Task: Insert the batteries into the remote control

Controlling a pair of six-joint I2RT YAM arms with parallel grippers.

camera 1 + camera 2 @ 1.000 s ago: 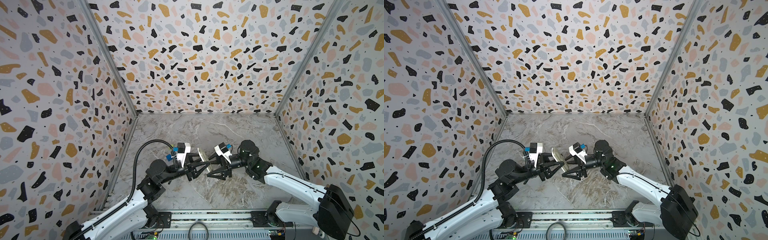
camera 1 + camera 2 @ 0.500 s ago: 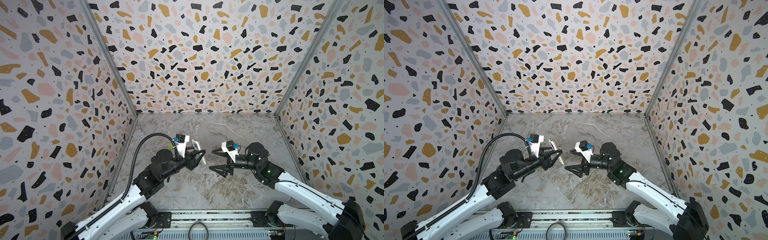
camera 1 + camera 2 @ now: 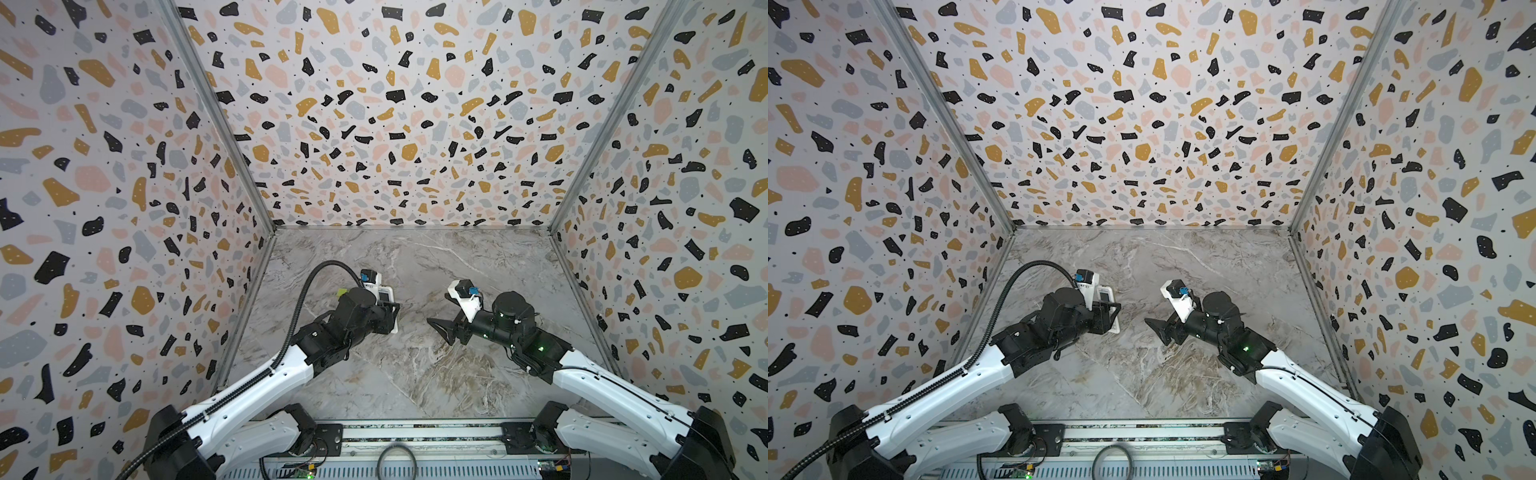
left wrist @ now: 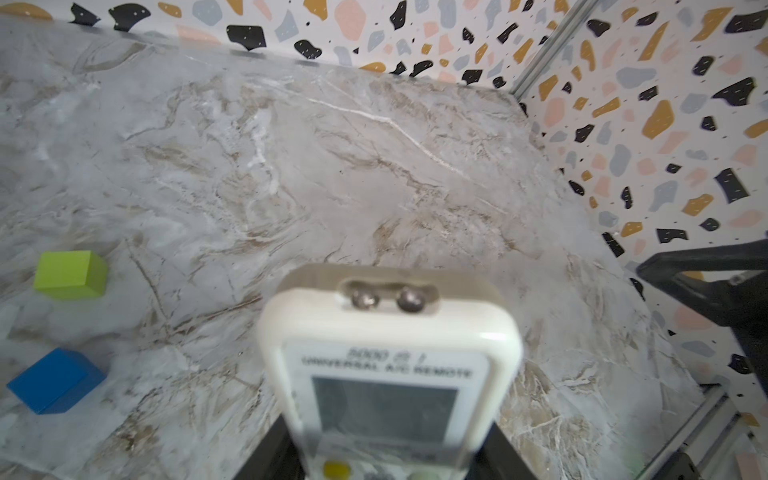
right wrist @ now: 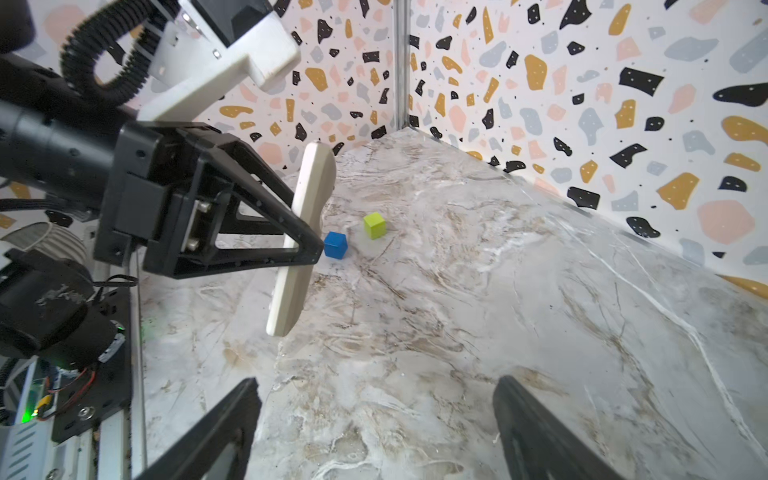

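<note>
Above the grey marbled surface [image 3: 415,374] I have the left gripper [image 3: 390,318] clamped across the width of the white universal A/C remote [image 4: 390,374]. It holds the remote tilted on end over the left half, screen end up and button face towards its own arm. The right gripper [image 5: 376,386] hangs well apart from it near the middle, jaws spread wide with nothing between them. Beyond the remote, nearer the surface's left edge, I see a lime-green cube [image 5: 374,225] and a blue cube [image 5: 335,245] close together, not touching.
</note>
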